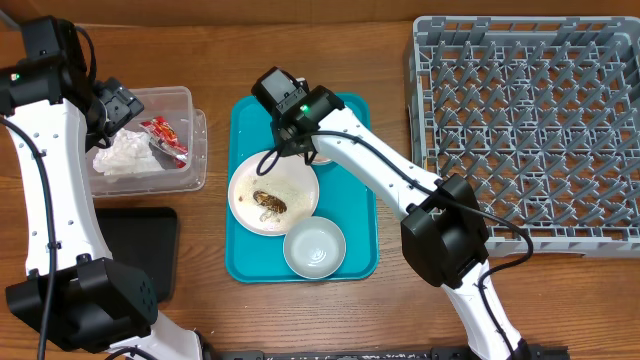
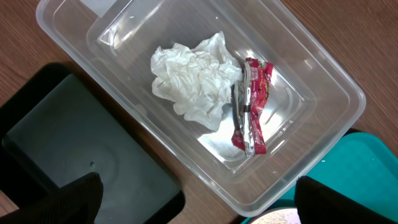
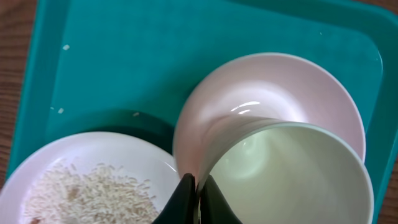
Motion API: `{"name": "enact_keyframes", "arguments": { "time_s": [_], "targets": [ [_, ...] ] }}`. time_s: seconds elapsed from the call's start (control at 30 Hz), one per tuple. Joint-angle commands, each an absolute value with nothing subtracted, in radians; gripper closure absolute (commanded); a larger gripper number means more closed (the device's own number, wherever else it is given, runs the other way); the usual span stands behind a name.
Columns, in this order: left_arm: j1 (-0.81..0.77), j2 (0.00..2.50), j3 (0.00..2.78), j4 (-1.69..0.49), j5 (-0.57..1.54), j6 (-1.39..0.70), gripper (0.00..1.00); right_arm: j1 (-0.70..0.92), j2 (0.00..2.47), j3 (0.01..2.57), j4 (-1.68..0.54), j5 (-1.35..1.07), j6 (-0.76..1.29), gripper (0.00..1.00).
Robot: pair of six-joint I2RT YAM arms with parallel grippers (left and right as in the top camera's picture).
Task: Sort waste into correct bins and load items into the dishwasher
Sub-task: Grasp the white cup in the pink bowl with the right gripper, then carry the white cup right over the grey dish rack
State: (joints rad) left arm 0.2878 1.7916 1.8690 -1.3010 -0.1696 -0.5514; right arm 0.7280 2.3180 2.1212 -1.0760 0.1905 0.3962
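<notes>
**Right gripper (image 3: 196,198) is shut on the rim of the white cup (image 3: 292,168); the dish rack (image 1: 530,130) lies to its right.**
Overhead: dish rack stands beside the teal tray (image 1: 355,250), nearer the right arm. Left wrist: left gripper (image 2: 199,183) is wide open and empty (above the clear tub (image 2: 323,93)). Right wrist: white cup sits on the pink saucer (image 3: 273,87).

Overhead, the right arm (image 1: 380,165) all but hides the small pink saucer (image 3: 273,81) and small white cup (image 3: 292,168); the big grey pegged plastic dish rack (image 1: 530,130) runs off the right edge.
</notes>
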Motion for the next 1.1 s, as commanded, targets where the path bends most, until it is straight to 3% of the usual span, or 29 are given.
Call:
{"name": "enact_keyframes", "arguments": {
  "time_s": [0.0, 0.3, 0.53, 0.7, 1.07],
  "targets": [
    [0.281, 1.761, 1.877, -1.301, -0.183, -0.565, 0.00, 0.728, 2.282, 2.196, -1.091, 0.202, 0.401, 0.96],
    [0.281, 1.761, 1.876, -1.301, -0.183, -0.565, 0.00, 0.683, 2.112, 2.336, -1.174, 0.322, 0.397, 0.96],
    [0.281, 1.761, 1.877, -1.301, -0.183, -0.565, 0.00, 0.450, 1.906, 2.374, -1.301, 0.284, 0.393, 0.96],
    [0.281, 1.761, 1.876, -1.301, -0.183, -0.565, 0.00, 0.133, 1.840, 2.374, -1.467, 0.065, 0.361, 0.96],
    [0.281, 1.761, 1.876, -1.301, -0.183, -0.565, 0.00, -0.485, 1.843, 2.181, -1.607, -0.874, -0.189, 0.96]
  ]
}}
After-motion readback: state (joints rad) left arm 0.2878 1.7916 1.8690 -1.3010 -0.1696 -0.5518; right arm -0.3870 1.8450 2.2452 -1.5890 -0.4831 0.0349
